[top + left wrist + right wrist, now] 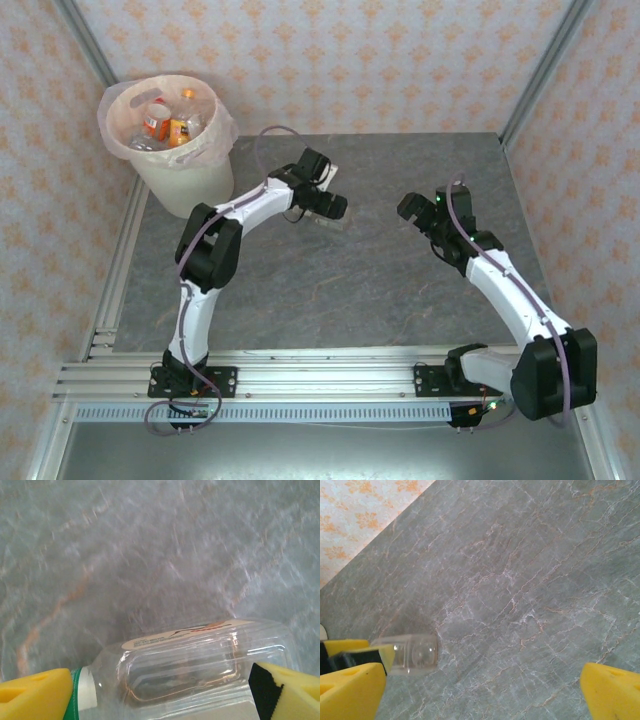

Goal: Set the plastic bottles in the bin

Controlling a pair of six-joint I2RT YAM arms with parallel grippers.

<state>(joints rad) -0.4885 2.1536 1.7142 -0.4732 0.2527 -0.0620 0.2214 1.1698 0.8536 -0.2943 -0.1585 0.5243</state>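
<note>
Between the spread yellow fingers (35,692) of the left claw (165,692) lies a clear plastic bottle (200,667) on the tabletop (150,555), neck left, not yet pinched. Centre the pads on the body, close gently to avoid crushing, then lift and carry to the bin (172,140) at far left, which holds other bottles (168,125). Right claw (482,690) stands spread, empty. Label and bottle base are cut off; motion blur obscures contact.

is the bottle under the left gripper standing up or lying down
Lying down. In the left wrist view the clear bottle lies on its side on the grey table, cap end pointing left, between the left gripper's open yellow fingers.
</note>
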